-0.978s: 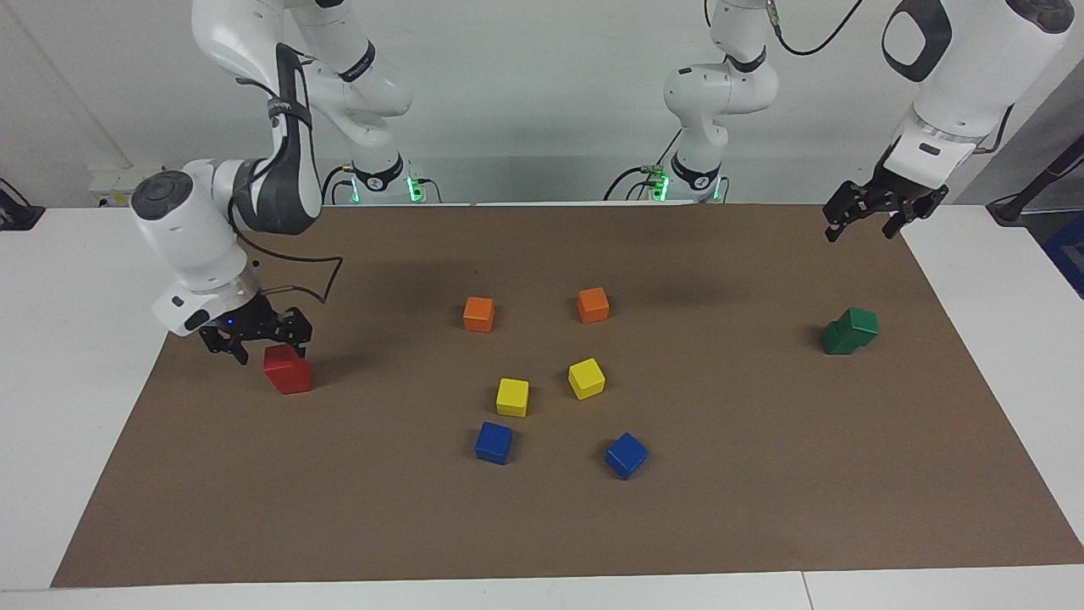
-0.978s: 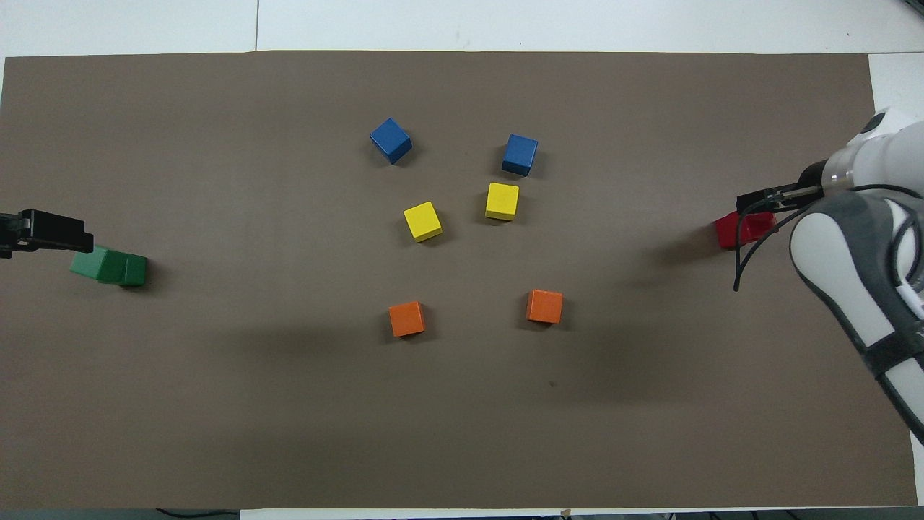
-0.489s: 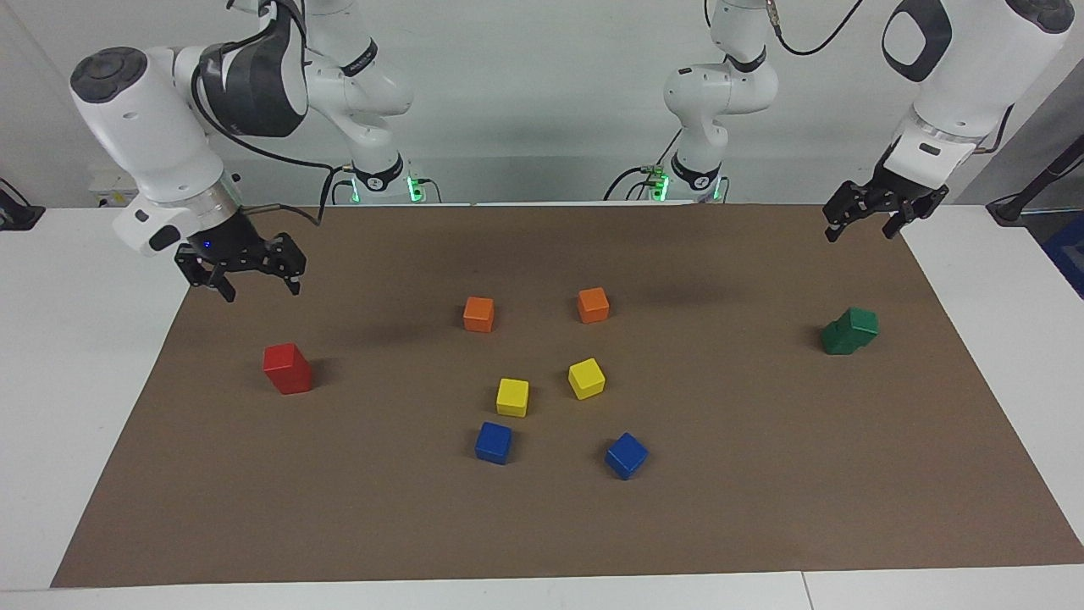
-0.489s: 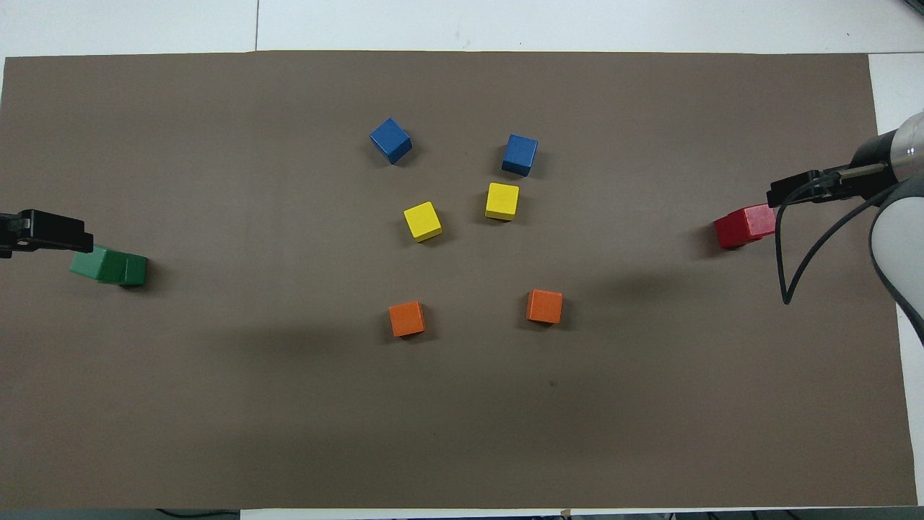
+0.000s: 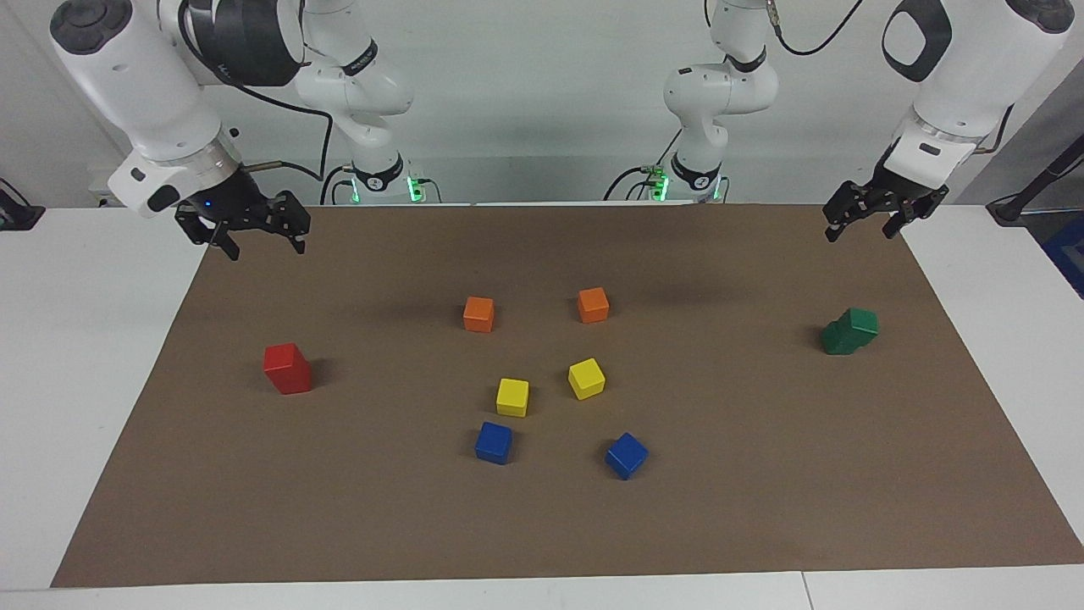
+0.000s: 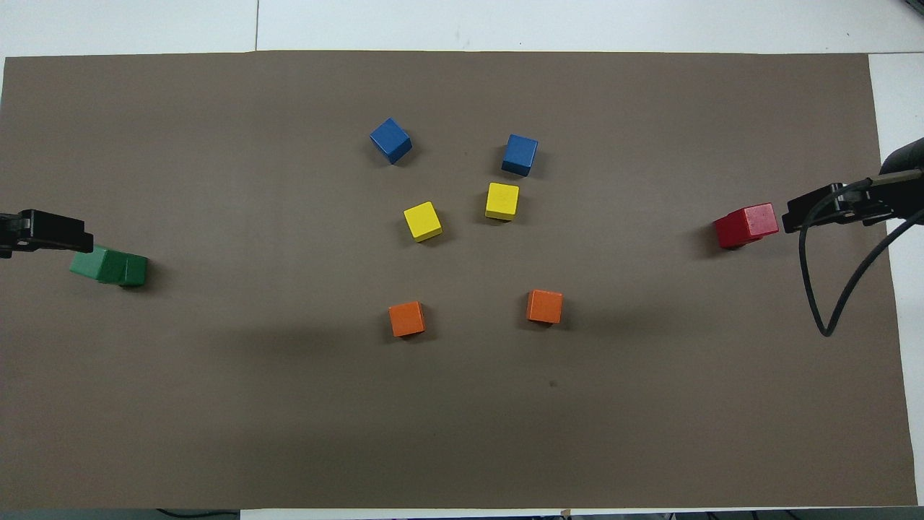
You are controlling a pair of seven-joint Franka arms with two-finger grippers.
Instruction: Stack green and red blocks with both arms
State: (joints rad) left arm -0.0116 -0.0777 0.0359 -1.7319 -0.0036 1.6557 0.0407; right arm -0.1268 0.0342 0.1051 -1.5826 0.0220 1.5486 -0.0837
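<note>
- Two stacks stand at the ends of the brown mat (image 5: 762, 525), so the stacking looks finished.
- The right gripper (image 5: 246, 229), jaws spread and empty, hangs over the mat's edge; the red stack (image 5: 287, 368) stands upright, its long axis vertical, near the right arm's end.
- The green stack (image 5: 849, 330), its top cube offset, sits toward the left arm's end.
- The left gripper (image 5: 881, 216), open and empty, waits over the mat's edge there.

- Lighting: I found both views bright and even, lit diffusely from above.
- Shadows: soft, short ones lay beside each cube on the brown mat (image 5: 762, 508); broad faint arm shadows crossed its middle.
- Glare: mild sheen on the white arm shells.
- Focus: I saw sharp edges throughout, no blur.
</note>
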